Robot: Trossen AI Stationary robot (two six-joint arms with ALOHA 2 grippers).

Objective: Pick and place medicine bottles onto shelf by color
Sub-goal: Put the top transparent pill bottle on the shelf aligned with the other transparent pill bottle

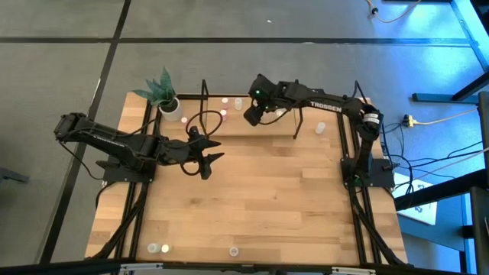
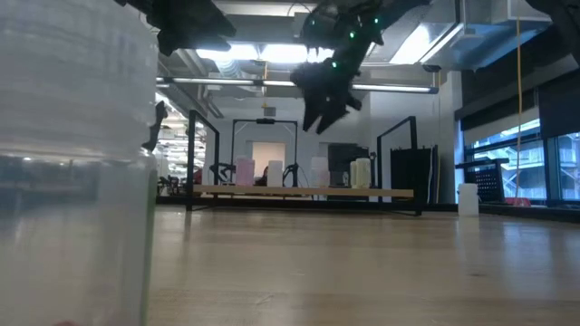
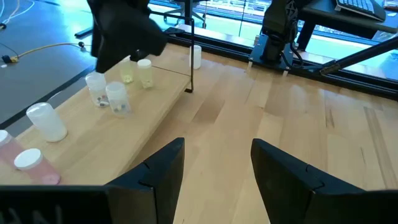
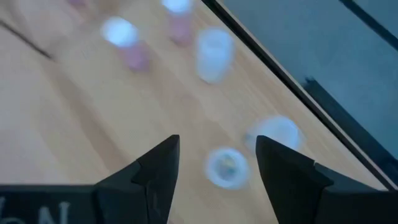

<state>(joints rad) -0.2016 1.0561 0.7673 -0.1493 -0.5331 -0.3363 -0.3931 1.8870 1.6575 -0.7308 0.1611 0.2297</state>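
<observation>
Several medicine bottles (image 1: 225,100) already stand on the shelf (image 1: 297,114) at 12 o'clock; three wait at 6 o'clock. Right gripper (image 1: 252,116) hovers above the shelf, open and empty; left gripper (image 1: 208,159), also open and empty, hovers over bare tabletop.

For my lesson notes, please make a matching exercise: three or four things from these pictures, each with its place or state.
1. left gripper
2. right gripper
3. plant
4. bottle outside the shelf posts

a. far left corner of the table
b. open, above the shelf
c. near the right arm's base
d. open, over bare tabletop

Pairs: 1-d, 2-b, 3-a, 4-c
</observation>
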